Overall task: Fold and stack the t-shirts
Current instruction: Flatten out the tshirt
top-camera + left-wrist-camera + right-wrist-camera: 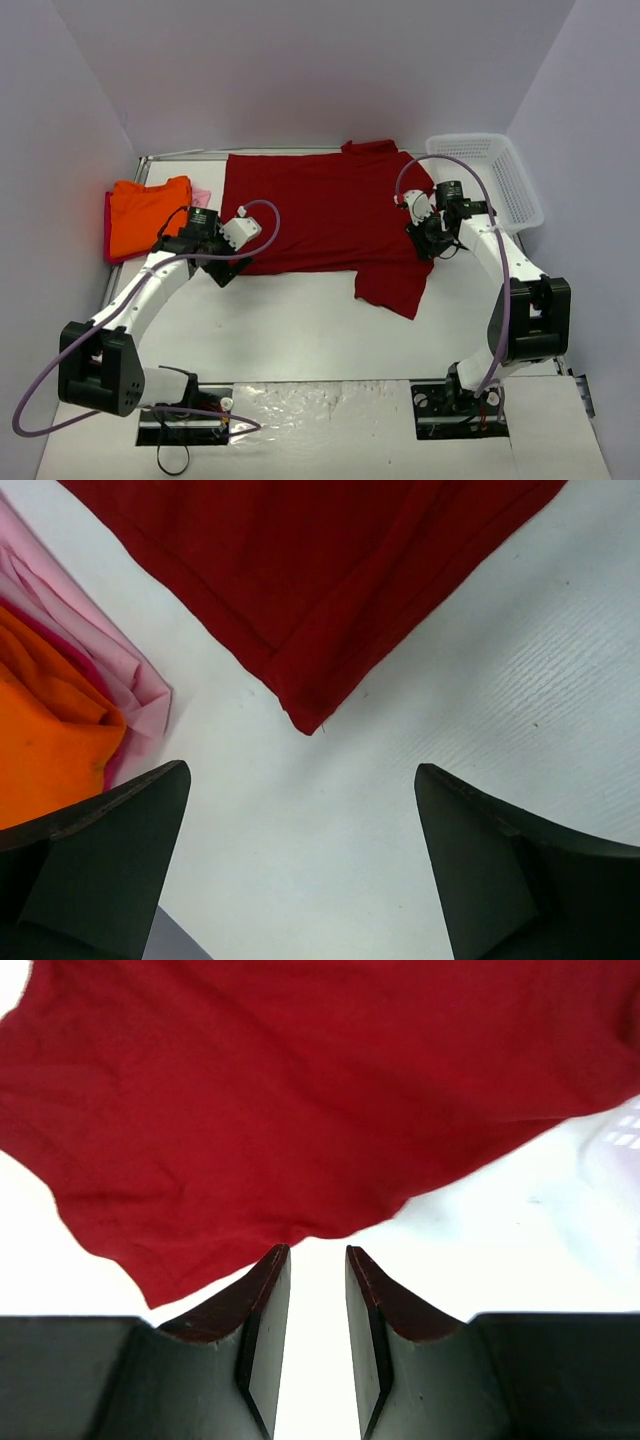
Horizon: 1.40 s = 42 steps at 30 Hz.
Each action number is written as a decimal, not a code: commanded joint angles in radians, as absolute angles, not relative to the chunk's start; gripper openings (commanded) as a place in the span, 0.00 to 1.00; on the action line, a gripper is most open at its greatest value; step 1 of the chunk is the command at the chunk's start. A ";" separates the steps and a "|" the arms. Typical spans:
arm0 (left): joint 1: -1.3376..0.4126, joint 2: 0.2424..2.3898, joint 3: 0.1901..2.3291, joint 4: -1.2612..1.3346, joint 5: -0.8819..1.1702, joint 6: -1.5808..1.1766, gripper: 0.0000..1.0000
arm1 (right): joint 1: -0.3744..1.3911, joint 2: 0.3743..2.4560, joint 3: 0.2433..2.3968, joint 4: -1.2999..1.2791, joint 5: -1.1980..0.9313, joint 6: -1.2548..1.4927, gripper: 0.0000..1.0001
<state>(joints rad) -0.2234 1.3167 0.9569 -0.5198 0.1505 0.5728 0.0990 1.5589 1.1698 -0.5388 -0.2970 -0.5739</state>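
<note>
A large dark red t-shirt [320,215] lies spread flat across the back of the table, one sleeve hanging toward the front right. At the back left a bright orange t-shirt [145,215] lies folded on a pale pink one [202,195]. My left gripper [228,266] hovers at the red shirt's front left corner [300,715], wide open [300,780] with only bare table between its fingers; orange [40,740] and pink [115,660] cloth lie to its left. My right gripper [432,240] is at the red shirt's right edge [300,1090], its jaws [317,1250] a narrow gap apart with nothing between them.
A white plastic mesh basket [500,180] stands at the back right, just beyond the right arm. White table [300,320] stretches between the red shirt and the arm bases. Purple walls close in the sides and back.
</note>
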 commanded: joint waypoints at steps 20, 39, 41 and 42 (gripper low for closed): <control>-0.224 1.462 0.874 -0.293 0.095 0.744 0.52 | 0.032 1.594 1.072 -0.449 -0.364 -0.543 0.26; -0.221 1.589 0.945 -0.336 0.103 0.739 0.33 | 0.032 1.617 1.068 -0.451 -0.359 -0.548 0.26; -0.221 1.588 0.951 -0.345 0.104 0.736 0.30 | 0.032 1.623 1.068 -0.451 -0.357 -0.548 0.26; -0.221 1.588 0.953 -0.350 0.103 0.736 0.30 | 0.032 1.624 1.065 -0.451 -0.357 -0.546 0.26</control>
<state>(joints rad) -0.2234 1.5963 0.9066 -0.3141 0.0895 0.7395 0.0380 1.6154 1.0733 -0.4301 -0.3492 -0.5468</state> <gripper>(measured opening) 0.303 0.259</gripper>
